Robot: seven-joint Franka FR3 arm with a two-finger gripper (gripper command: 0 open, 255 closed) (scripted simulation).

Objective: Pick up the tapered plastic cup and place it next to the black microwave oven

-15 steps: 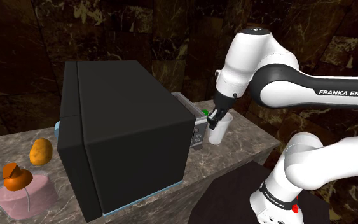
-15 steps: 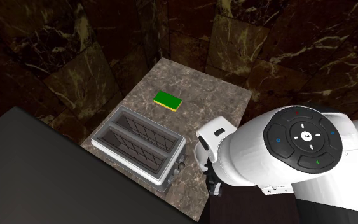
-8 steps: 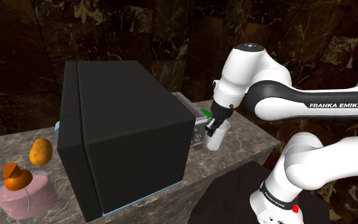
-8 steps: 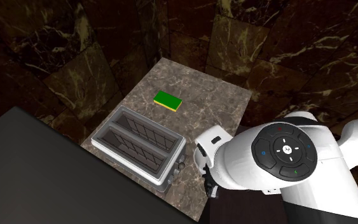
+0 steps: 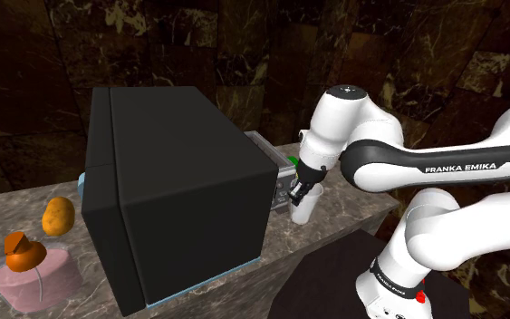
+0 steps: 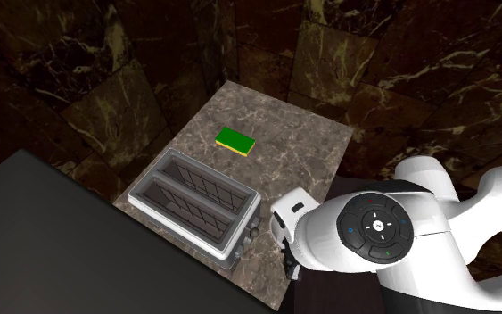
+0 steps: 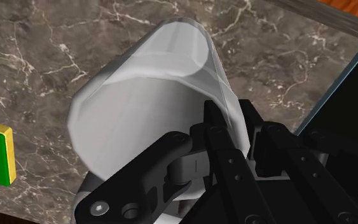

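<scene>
The end effector (image 7: 229, 121) pinches the white cup's (image 7: 149, 89) rim, the cup below it, near the black microwave (image 5: 180, 195).

Cup and microwave: positions.
White tapered cup (image 5: 304, 207), upright, wide end up, rim pinched by the tool (image 5: 300, 189). Close to the tabletop (image 5: 353, 196), near the boxy black microwave (image 5: 180, 199), on the shoulder view's right of it, not touching.

Grey-brown marble counter (image 5: 360, 194) carries: black microwave (image 5: 180, 195), silver toaster (image 6: 195, 202) beside it, green sponge (image 6: 235, 139) beyond; potato (image 5: 57, 216) and pink block (image 5: 37, 277) on microwave's other side.
</scene>
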